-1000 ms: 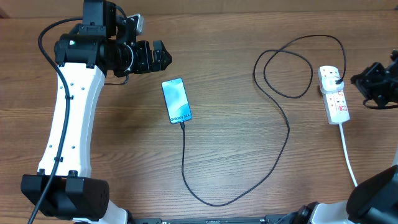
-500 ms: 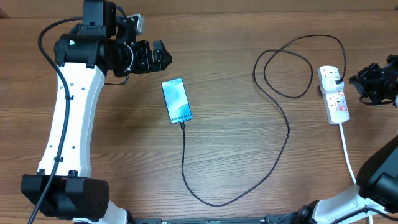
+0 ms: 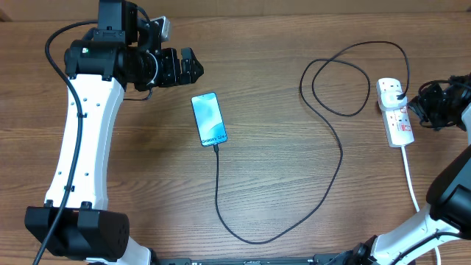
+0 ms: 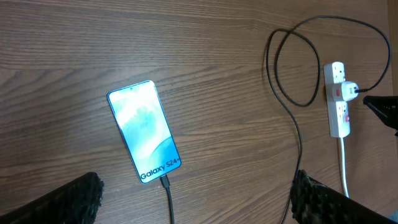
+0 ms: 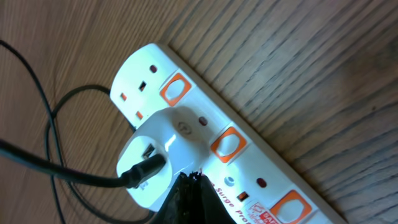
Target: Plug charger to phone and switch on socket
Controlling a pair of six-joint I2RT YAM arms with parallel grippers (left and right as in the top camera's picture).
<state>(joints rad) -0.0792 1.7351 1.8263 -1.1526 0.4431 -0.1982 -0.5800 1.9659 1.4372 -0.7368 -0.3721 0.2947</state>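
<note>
The phone [image 3: 208, 119] lies face up mid-table, its screen lit blue, also seen in the left wrist view [image 4: 144, 130]. The charger's black cable [image 3: 341, 154] is plugged into the phone's lower end [image 4: 163, 182] and loops across to a white adapter [image 5: 161, 155] seated in the socket [image 3: 396, 114], a white power strip [image 5: 249, 162]. My left gripper [image 3: 193, 66] hovers open, up and left of the phone, with nothing between its fingers [image 4: 68, 199]. My right gripper [image 5: 194, 180] is shut, its tips right over the strip beside the adapter and near the middle orange switch [image 5: 228, 144].
The strip's white cord [image 3: 412, 184] runs toward the front right edge. The black cable makes a wide loop [image 3: 335, 85] left of the strip and a long bend near the front edge [image 3: 250, 239]. Two more orange switches [image 5: 176, 89] sit along the strip.
My right gripper has moved left and slightly down, closing in on the power strip. The left arm, phone and cable have not moved.
</note>
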